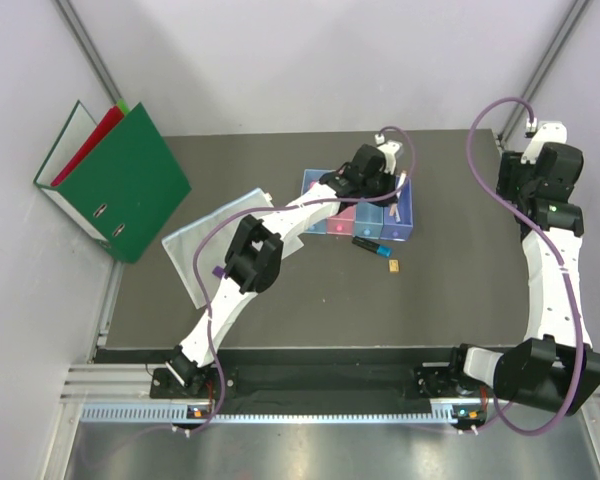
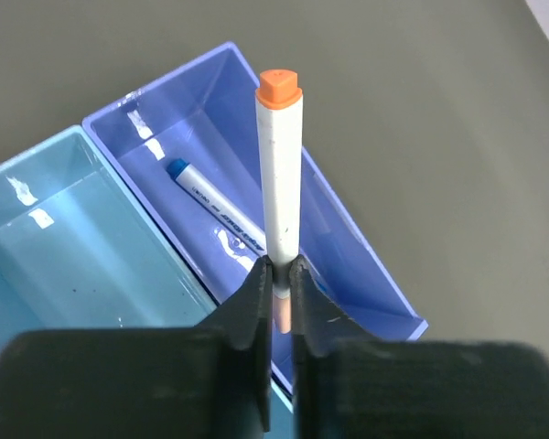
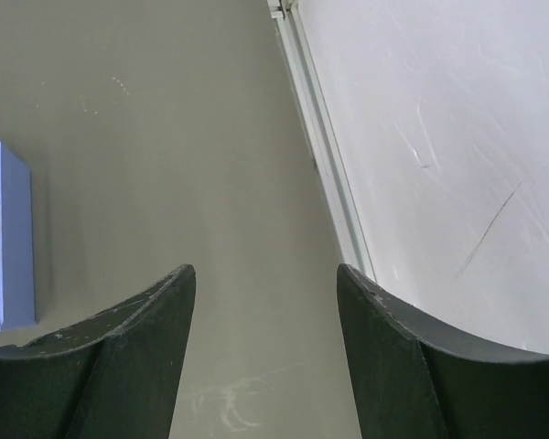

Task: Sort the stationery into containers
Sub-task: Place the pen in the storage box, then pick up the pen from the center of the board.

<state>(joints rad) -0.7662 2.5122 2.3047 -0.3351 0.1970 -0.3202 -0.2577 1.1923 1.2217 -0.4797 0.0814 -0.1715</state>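
Note:
The four joined bins (image 1: 325, 222) stand at the table's far middle. My left gripper (image 1: 380, 188) hangs over their right end. In the left wrist view it (image 2: 280, 267) is shut on a white marker with an orange cap (image 2: 280, 165), held over the purple end bin (image 2: 348, 247). A white pen with a blue cap (image 2: 215, 208) lies in that bin. The neighbouring blue bin (image 2: 64, 247) looks empty. A dark marker (image 1: 370, 245) and a tiny tan block (image 1: 392, 265) lie on the table in front of the bins. My right gripper (image 3: 265, 293) is open and empty over bare table at the far right.
Green and red ring binders (image 1: 115, 180) lean at the far left. A clear plastic sleeve (image 1: 202, 245) lies beside them, partly under my left arm. The table's right edge and the wall (image 3: 439, 183) run close to my right gripper. The purple bin's corner (image 3: 5, 238) shows at its left.

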